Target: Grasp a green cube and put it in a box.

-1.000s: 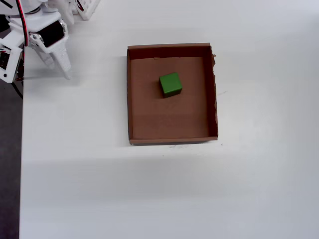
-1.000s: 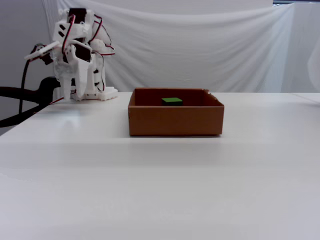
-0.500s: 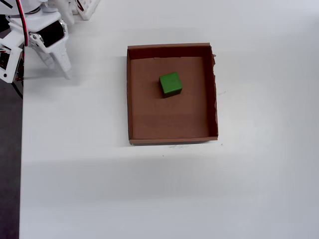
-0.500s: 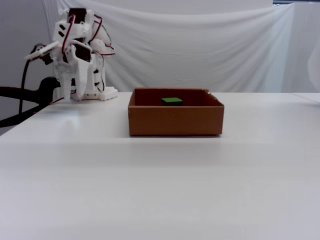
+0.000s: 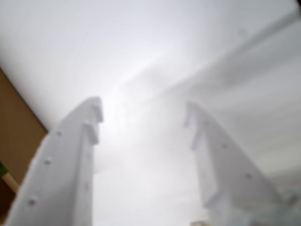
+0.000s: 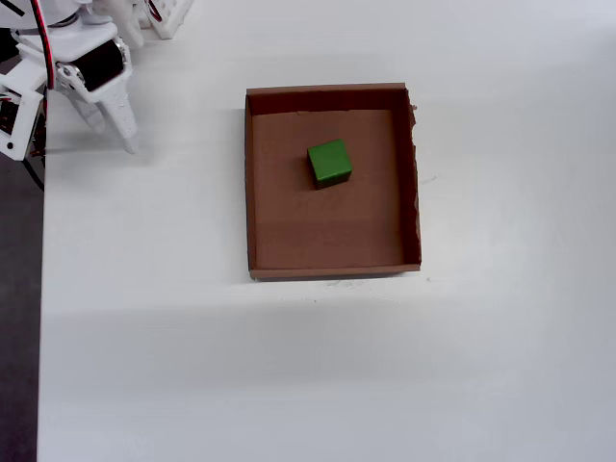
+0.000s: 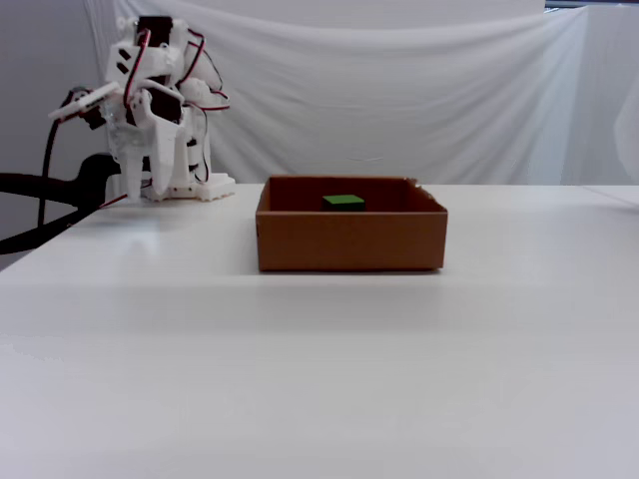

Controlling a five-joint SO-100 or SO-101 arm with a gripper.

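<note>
The green cube (image 6: 330,162) lies inside the brown cardboard box (image 6: 332,272), a little above the middle of its floor in the overhead view. In the fixed view only the cube's top (image 7: 344,202) shows over the box wall (image 7: 349,242). My gripper (image 6: 114,133) is far from the box, folded back near the arm's base at the table's top left corner, pointing down at the table (image 7: 140,187). In the wrist view its two white fingers stand apart with nothing between them (image 5: 143,108). The gripper is open and empty.
The white arm base (image 7: 185,185) with red wires stands at the back left. The table's left edge (image 6: 40,289) runs close beside the gripper. A white cloth backdrop (image 7: 399,90) hangs behind. A blurred brown surface (image 5: 14,132) shows at the wrist view's left edge.
</note>
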